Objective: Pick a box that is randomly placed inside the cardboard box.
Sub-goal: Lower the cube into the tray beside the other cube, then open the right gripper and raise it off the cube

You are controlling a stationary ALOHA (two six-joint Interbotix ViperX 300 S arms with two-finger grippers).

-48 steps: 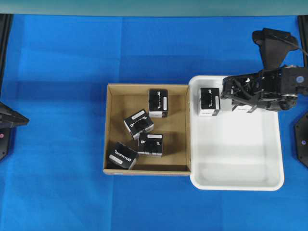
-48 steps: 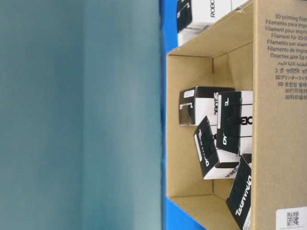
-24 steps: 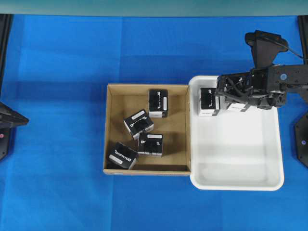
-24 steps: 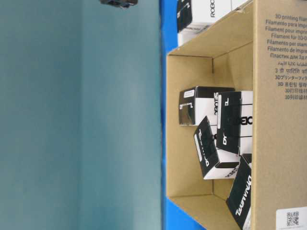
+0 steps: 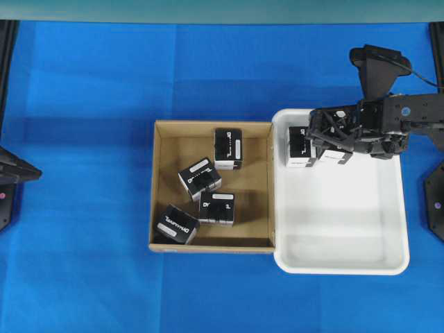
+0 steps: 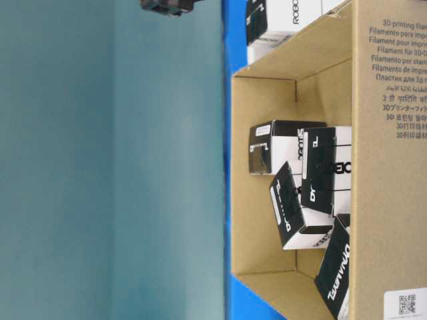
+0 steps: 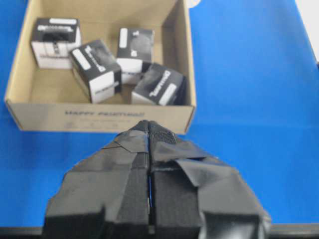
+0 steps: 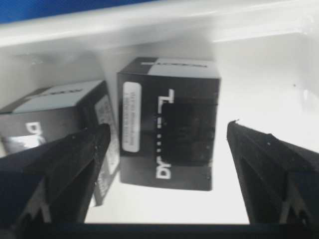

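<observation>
The brown cardboard box (image 5: 253,201) holds several black boxes (image 5: 217,208), also seen in the left wrist view (image 7: 95,69). To its right, my right gripper (image 5: 316,147) hangs open over the upper left corner of the white tray (image 5: 347,222). One black box (image 5: 297,144) there is partly under its fingers. In the right wrist view a black box (image 8: 168,124) stands between the open fingers (image 8: 75,164), with a small gap on each side. A second box (image 8: 55,107) sits against its left. My left gripper (image 7: 149,127) is shut and empty, short of the cardboard box (image 7: 99,115).
Blue cloth covers the table all round. The tray's rim touches the cardboard box's right wall. My left gripper (image 5: 35,175) rests at the table's far left edge. The table-level view looks into the cardboard box (image 6: 393,200), with a black arm part (image 6: 167,5) at the top.
My right gripper has slid left across the tray towards the box in its corner, and its fingers have spread. The boxes in the cardboard box and the left arm have not moved.
</observation>
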